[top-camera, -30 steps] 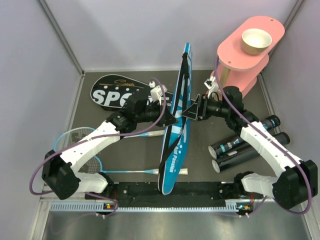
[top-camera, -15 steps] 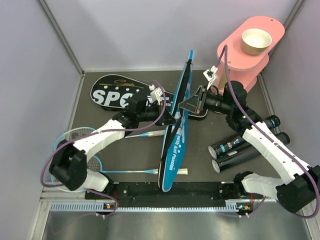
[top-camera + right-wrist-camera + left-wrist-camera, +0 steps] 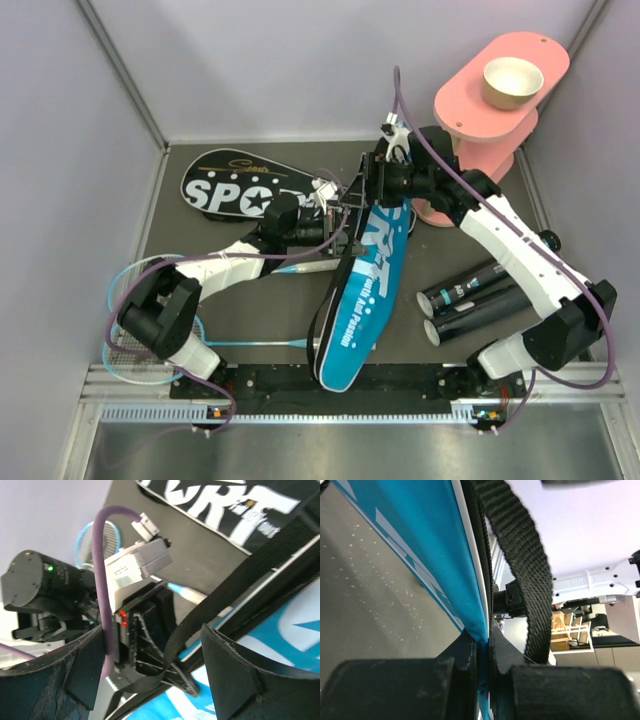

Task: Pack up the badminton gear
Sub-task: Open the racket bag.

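The blue racket bag [image 3: 362, 290] sits mid-table, propped at a tilt, running from the near edge toward the far side. The left claw [image 3: 482, 652] is clamped tight on the bag's blue rim. The right claw [image 3: 157, 650] is spread wide, with the black strap [image 3: 250, 587] passing between its fingers, not pinched. The black bag [image 3: 235, 185] lies in the far left corner, and the tubes [image 3: 475, 300] are near the right edge.

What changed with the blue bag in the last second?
The blue racket bag tipped from standing on edge to tilted face-up. The right gripper moved to its far end, now open around the strap; the left gripper stayed clamped on its edge. The black racket bag and tubes unmoved.
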{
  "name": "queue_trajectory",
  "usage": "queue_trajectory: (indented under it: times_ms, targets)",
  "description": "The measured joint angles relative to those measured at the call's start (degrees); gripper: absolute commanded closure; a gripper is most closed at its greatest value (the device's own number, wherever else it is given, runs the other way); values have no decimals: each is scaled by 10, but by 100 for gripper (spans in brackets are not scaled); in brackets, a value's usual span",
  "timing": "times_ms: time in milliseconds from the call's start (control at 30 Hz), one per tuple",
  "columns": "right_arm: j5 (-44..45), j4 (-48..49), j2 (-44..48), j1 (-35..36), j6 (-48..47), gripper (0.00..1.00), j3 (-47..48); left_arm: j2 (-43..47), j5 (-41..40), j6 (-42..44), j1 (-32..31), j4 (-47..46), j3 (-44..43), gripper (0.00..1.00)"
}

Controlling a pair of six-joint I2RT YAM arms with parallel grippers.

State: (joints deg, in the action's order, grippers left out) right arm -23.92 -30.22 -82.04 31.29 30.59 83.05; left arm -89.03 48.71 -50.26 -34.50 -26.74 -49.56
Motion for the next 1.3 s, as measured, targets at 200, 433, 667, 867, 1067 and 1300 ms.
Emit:
queue_trajectory:
  times_ms: [200,433,667,867,1067,1300]
  targets:
    - [111,-73,35,-4,-42,35,27,0,19,-8,-2,-20,1,100]
    - [165,-61,52,-66,20,68,-23,0,24,-5,0,-16,1,100]
    - [173,-45,23,-70,57,65,-50,1,24,1,1,-11,1,100]
    - [157,-17,23,-70,70,57,-59,1,24,3,1,-10,1,100]
    - [144,10,22,-64,75,58,-68,1,24,7,1,-10,1,100]
    - [148,20,13,-50,79,71,-87,1,24,8,1,-5,1,100]
